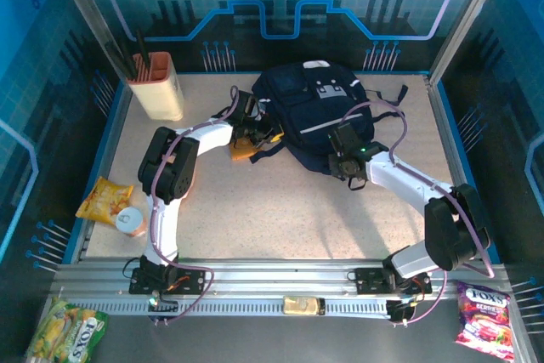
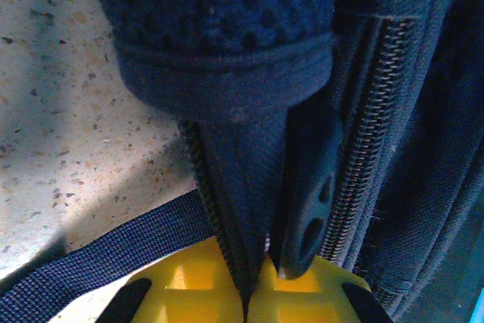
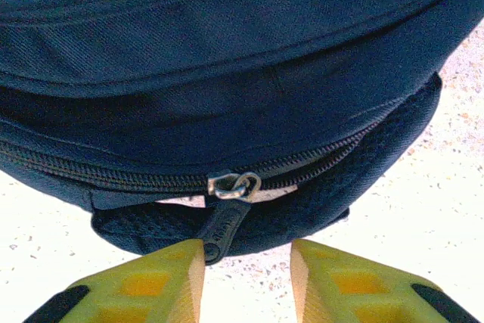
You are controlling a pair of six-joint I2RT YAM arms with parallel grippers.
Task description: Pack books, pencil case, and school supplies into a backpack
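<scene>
Found backpack [image 1: 310, 121] lying on the table [image 1: 280, 210], right of the pen cup [image 1: 157, 87]; located left gripper [image 2: 248, 277] between pen cup and backpack, jaws pressed together, pinching a strip of backpack fabric beside a zip; located right gripper [image 3: 248, 262] farther right of the pen cup, at the backpack's near edge, jaws spread, zip pull [image 3: 223, 228] dangling at the gap, unclamped.
</scene>
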